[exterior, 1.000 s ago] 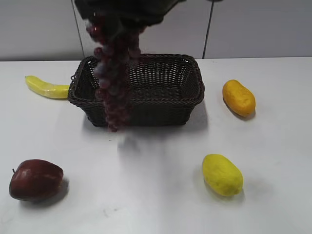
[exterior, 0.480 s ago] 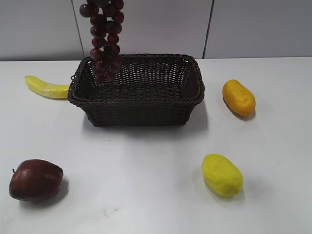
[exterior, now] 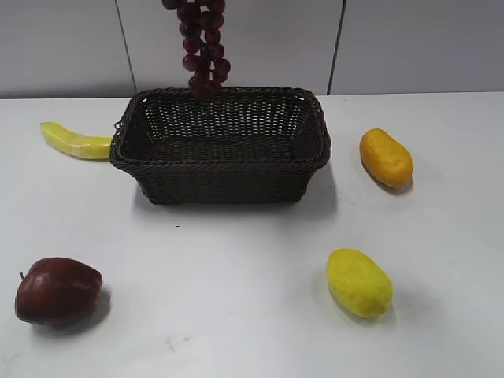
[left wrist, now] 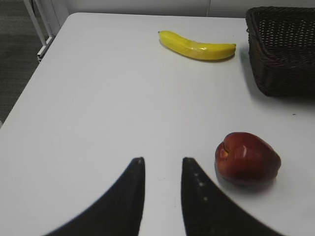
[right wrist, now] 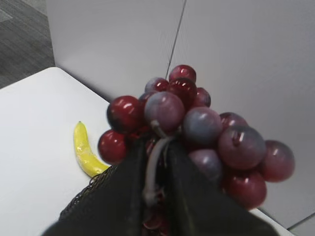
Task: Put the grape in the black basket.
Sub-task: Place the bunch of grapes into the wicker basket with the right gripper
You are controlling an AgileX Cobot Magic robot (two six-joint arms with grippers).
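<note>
Exterior view, nearest the camera: a dark red apple (exterior: pixel 57 290) lies at the front left of the white counter (exterior: pixel 236 283), and a yellow mango-like fruit (exterior: pixel 359 282) lies at the front right, the two well apart. Further back, at mid-counter, stands the black basket (exterior: pixel 222 169) — rectangular, woven, with a braided rim. A yellow banana (exterior: pixel 75 142) lies just beside its left end, and an orange-yellow fruit (exterior: pixel 386 157) lies to its right, apart from it. The grape (exterior: pixel 202 47) hangs in the air as a narrow column of dark red berries; its lowest berries sit level with the basket's far rim, towards the left half, and its top runs out of the frame. Whether the bunch touches the rim cannot be told.

Left wrist view: the left tool (left wrist: pixel 162 161) hovers over bare counter with its two dark fingers set a narrow gap apart and nothing between them. The apple lies just to its right; the banana and a corner of the basket lie further off.

Right wrist view: the right tool (right wrist: pixel 153 164) has its fingers closed on the pale stem of the grape — the berries, red and greyish-purple, cluster around and beyond the fingertips. Below, a portion of basket rim and the banana are visible.
</note>
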